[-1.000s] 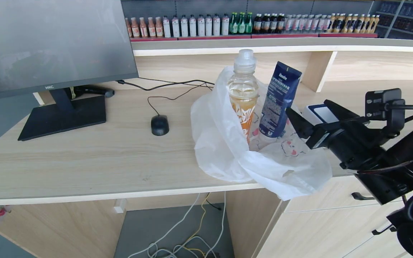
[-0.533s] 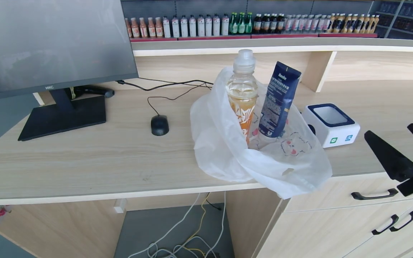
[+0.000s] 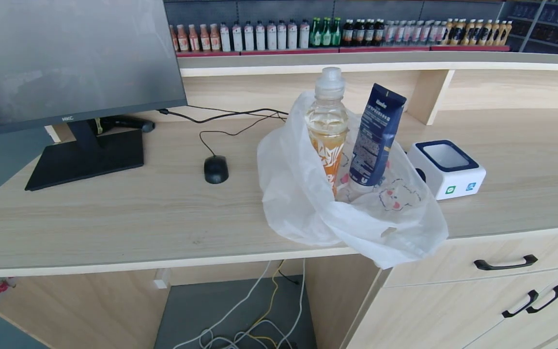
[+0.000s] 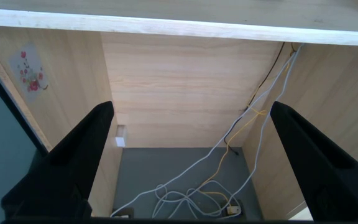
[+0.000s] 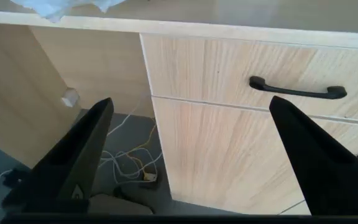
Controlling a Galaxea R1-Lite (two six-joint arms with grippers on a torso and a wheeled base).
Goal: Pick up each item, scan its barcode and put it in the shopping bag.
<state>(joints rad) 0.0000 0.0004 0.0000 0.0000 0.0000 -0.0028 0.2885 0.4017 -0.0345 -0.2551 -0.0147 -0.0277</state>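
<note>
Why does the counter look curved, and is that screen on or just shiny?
Head view: the counter edge bends, whether by lens or by build I cannot tell; the monitor is dark, with faint reflections. Left wrist view: the left gripper shows its fingers as dark silhouettes against lit wood. Right wrist view: the right gripper likewise.

Wide-spread right claw (image 5: 190, 101), black drawer handle (image 5: 297, 91), floor cables (image 5: 129, 163)

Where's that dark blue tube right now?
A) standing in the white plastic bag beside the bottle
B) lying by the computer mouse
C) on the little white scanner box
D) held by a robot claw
A: the blue tube stands in the shopping bag, right beside the drink bottle.
</note>
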